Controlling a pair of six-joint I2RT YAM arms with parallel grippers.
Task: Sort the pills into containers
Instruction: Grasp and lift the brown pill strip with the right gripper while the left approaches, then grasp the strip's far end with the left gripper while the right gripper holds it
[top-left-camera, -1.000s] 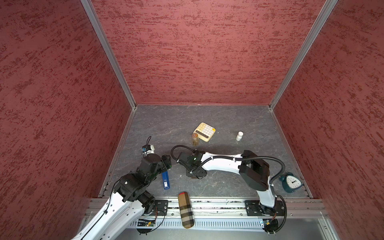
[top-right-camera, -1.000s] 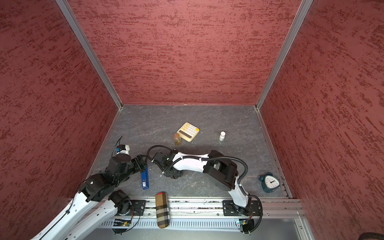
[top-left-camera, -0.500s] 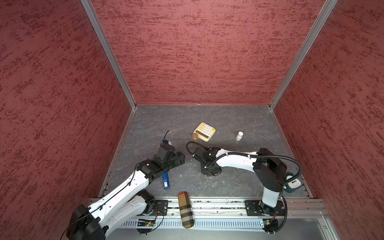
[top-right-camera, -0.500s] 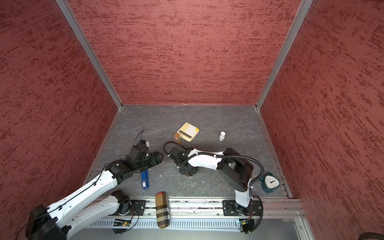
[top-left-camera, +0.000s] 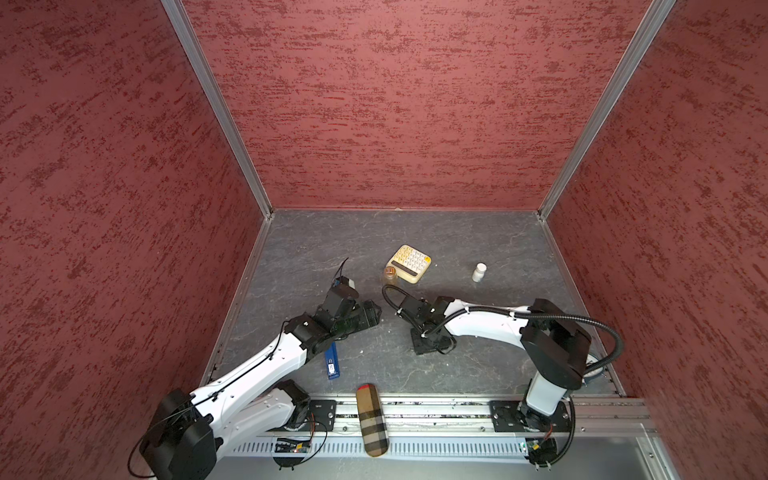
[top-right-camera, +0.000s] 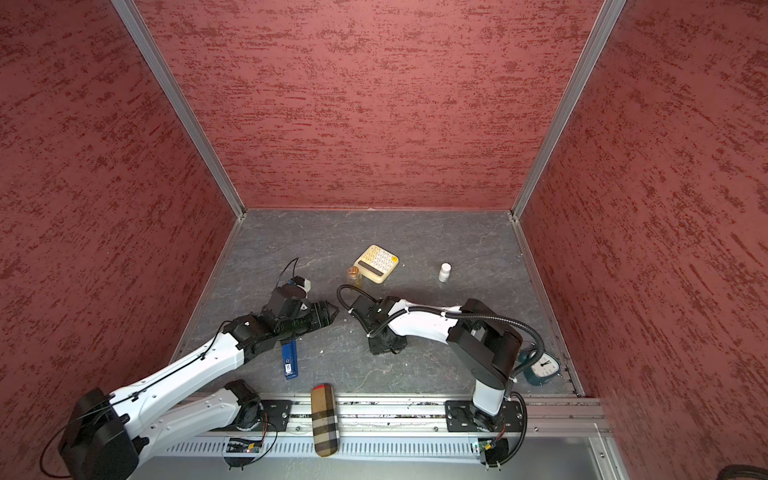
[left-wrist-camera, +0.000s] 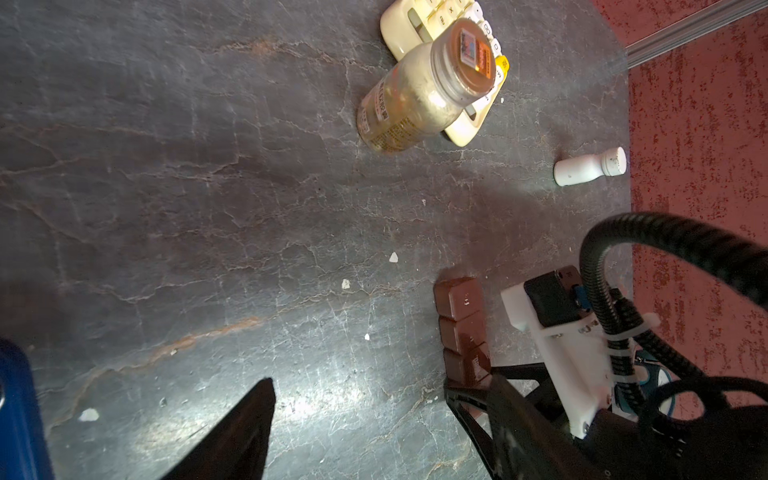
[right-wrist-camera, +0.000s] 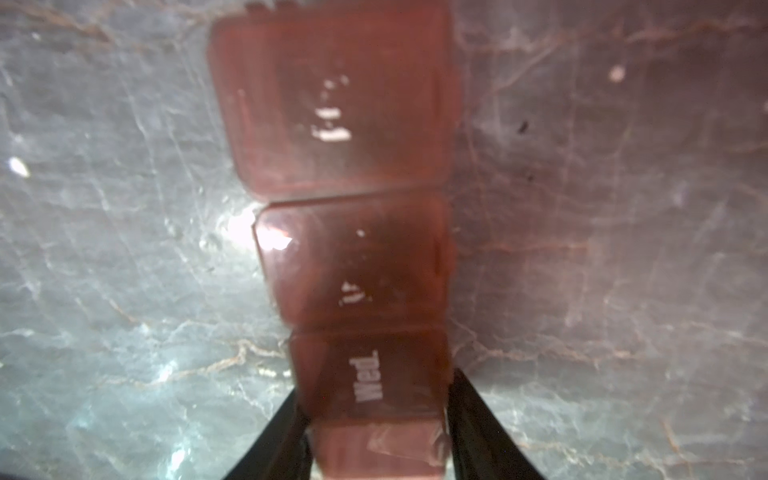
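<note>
The containers (right-wrist-camera: 345, 208) are a dark brown strip of lidded compartments lying flat on the grey floor, one lid marked "Wed". My right gripper (right-wrist-camera: 374, 415) points down over the strip (left-wrist-camera: 461, 328), with a finger pressed against each long side. In both top views this gripper (top-left-camera: 430, 345) (top-right-camera: 386, 345) hides the strip. Small white flecks (left-wrist-camera: 393, 257) (left-wrist-camera: 345, 284) (left-wrist-camera: 367, 337) lie on the floor between the arms, and some show in a top view. My left gripper (left-wrist-camera: 382, 378) (top-left-camera: 372, 316) hovers open and empty, left of the strip.
An amber bottle (top-left-camera: 390, 274) stands against a cream calculator (top-left-camera: 409, 258), and a small white bottle (top-left-camera: 479, 272) stands further right. A blue lighter-like object (top-left-camera: 331, 361) lies under the left arm. A plaid case (top-left-camera: 371, 419) rests on the front rail. A teal clock (top-right-camera: 542, 368) sits front right.
The left arm has stretched out, carrying its open gripper rightward toward the middle. The right gripper has shifted right across the floor.
</note>
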